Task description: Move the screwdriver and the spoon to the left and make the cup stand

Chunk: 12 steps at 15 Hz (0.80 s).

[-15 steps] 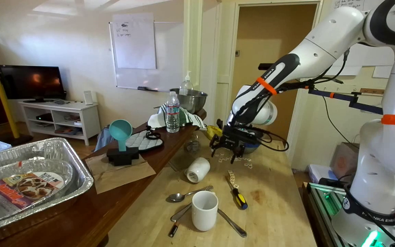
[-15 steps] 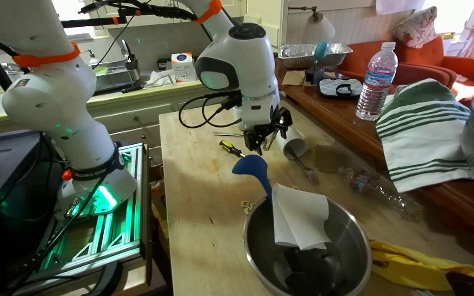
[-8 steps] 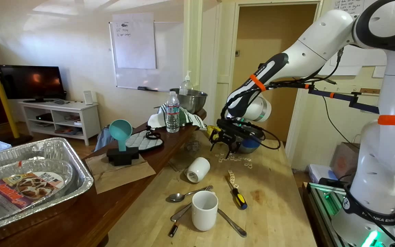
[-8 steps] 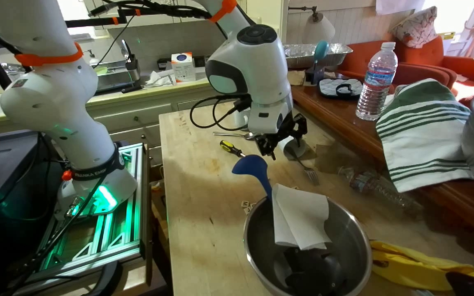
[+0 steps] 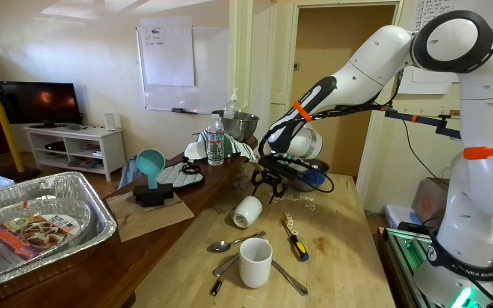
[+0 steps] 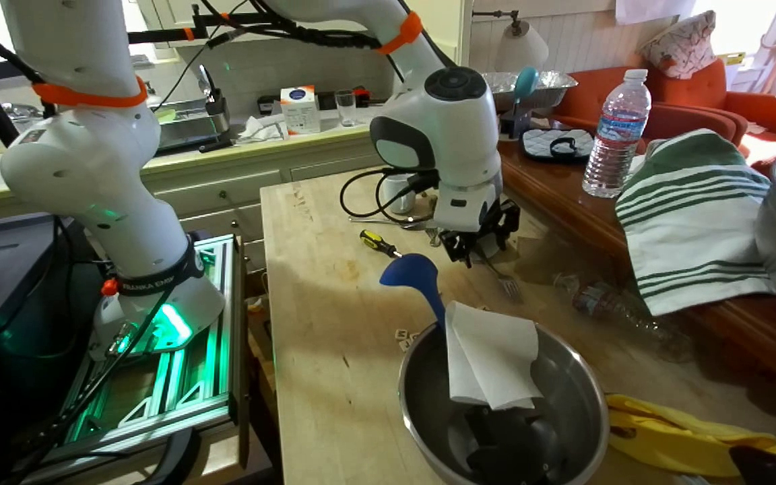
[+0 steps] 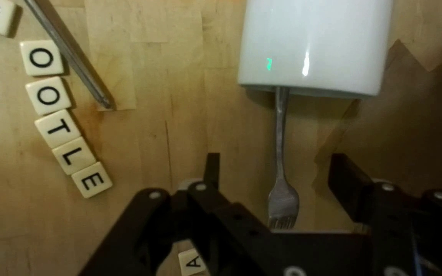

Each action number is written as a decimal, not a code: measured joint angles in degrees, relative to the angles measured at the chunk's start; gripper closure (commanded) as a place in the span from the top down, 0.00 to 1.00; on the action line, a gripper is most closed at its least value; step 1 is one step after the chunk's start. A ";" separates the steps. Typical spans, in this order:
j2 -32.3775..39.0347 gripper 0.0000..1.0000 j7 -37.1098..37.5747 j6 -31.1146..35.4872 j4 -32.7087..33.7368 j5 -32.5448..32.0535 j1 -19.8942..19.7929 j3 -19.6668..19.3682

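The small white cup (image 5: 247, 211) lies on its side on the wooden table. In the wrist view the cup (image 7: 315, 46) is above and beyond my fingers, and a fork (image 7: 280, 145) runs in under its rim. My gripper (image 5: 262, 196) is open and empty, just behind the cup in an exterior view; in the wrist view its fingers (image 7: 276, 168) stand apart either side of the fork. The yellow-and-black screwdriver (image 5: 299, 248) lies right of the cup; it also shows in an exterior view (image 6: 378, 242), and its shaft (image 7: 71, 53) in the wrist view. The spoon (image 5: 221, 246) lies nearer, crossing another utensil.
A white mug (image 5: 255, 263) stands upright among several utensils. Letter tiles (image 7: 48, 96) lie beside the screwdriver tip. A steel bowl (image 6: 593, 404) holds a blue ladle (image 6: 411, 273) and paper (image 6: 492, 353). A raised dark wooden ledge (image 6: 543, 176) borders the table, with a clear bottle (image 6: 620, 135).
My open gripper has moved towards the cup's side of the table, leftward in an exterior view. The cup, screwdriver, spoon and fork have not moved.
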 measured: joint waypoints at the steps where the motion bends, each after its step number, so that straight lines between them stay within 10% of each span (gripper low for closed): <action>1: 1.07 0.58 0.00 0.05 1.02 0.00 0.01 0.00; 12: 8.95 0.49 -0.18 0.76 7.47 -1.07 0.04 -0.85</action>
